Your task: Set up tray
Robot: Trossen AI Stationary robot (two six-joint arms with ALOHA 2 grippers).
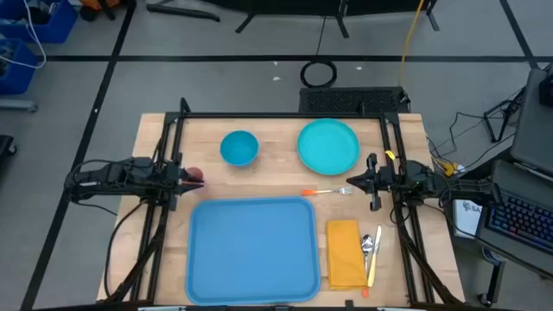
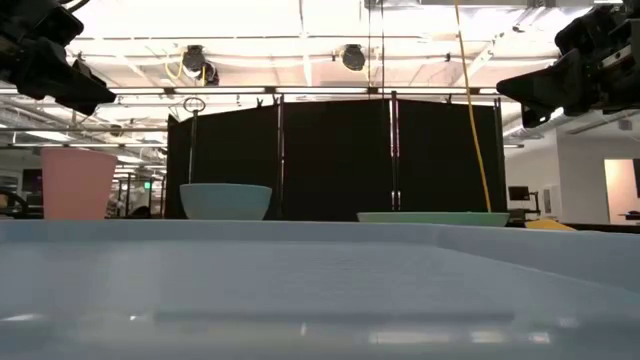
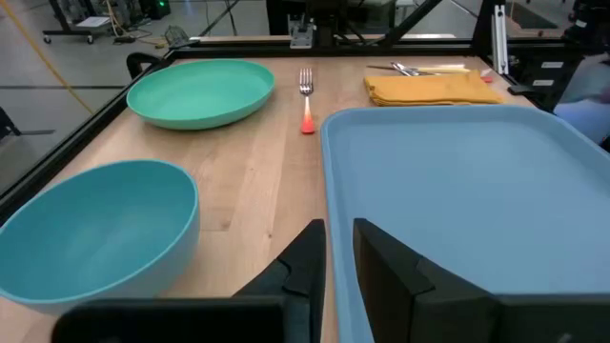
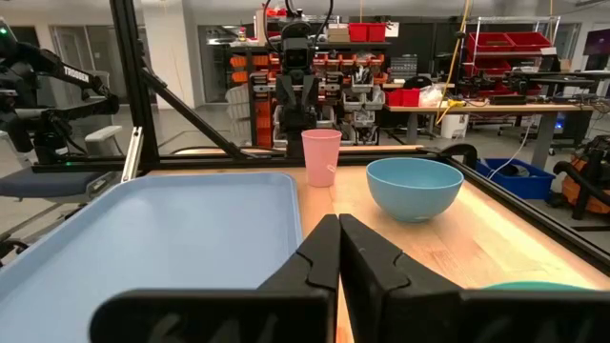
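Hovering at the left edge of the pale wooden table [image 1: 276, 177], the left gripper [image 1: 183, 175] points inward above the pink plastic cup [image 1: 195, 176], which peeks out just beneath its tip in the left-centre of the high frame; its two dark fingers [image 3: 307, 257] stand a narrow slit apart with nothing between them. To the right of the cup, in the upper-middle of the frame, sits the round blue plastic bowl [image 1: 239, 148]. Below it, filling the lower-centre of the frame, lies the large flat blue plastic tray with rounded corners and a raised rim [image 1: 252, 250], bare on top and well apart from both grippers. Right of the bowl rests the round teal plate [image 1: 328, 145], and below the plate lies the metal fork with an orange handle [image 1: 327, 191], between plate and tray. Just right of the tray lies the folded yellow-orange napkin [image 1: 345, 252], with a metal spoon [image 1: 367, 246] and a yellow-handled knife [image 1: 375, 257] along its right side. At the right edge, the right gripper [image 1: 356, 181] hangs clenched tight and empty, near the fork's tines.
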